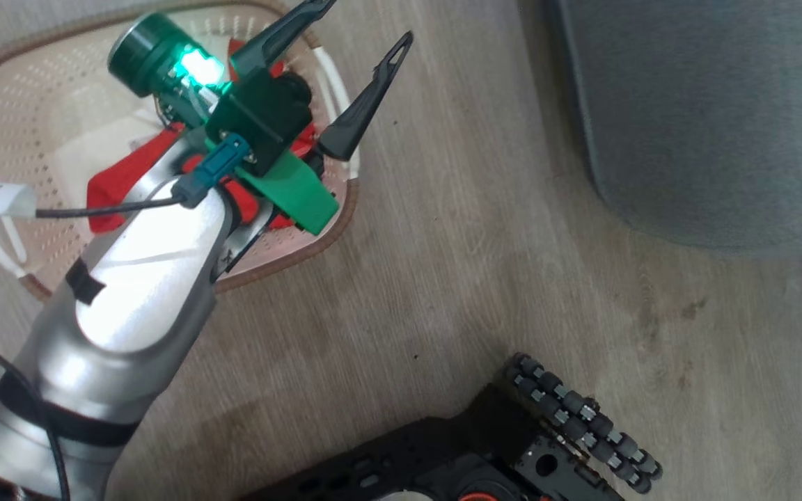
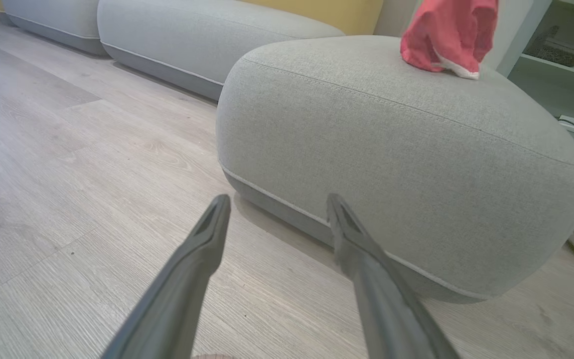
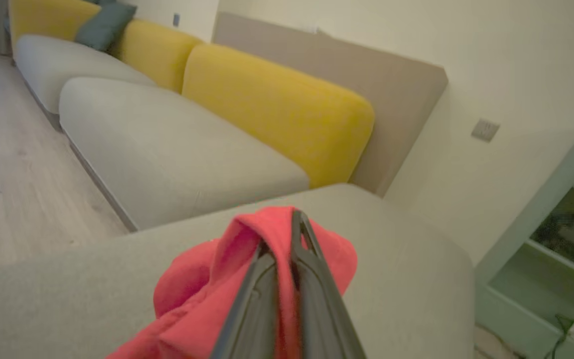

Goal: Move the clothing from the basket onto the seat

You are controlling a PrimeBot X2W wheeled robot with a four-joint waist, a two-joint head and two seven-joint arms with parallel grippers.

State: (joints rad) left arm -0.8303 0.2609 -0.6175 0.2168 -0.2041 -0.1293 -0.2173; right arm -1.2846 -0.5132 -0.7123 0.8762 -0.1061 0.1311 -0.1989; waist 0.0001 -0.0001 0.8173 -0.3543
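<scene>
The right claw (image 3: 282,234) pinches red clothing (image 3: 192,284) over the seat (image 3: 416,279). The left claw (image 1: 365,21), spread at 11 o'clock, could bump the basket (image 1: 18,118) rim.

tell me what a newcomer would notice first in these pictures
First, the bright red garment pinched in the shut right pincer, over the top of the grey-green seat. Next, the left pincer, open, with a glowing green light at its wrist, reaching over the cream basket on the wooden floor, where more red clothing lies.
</scene>
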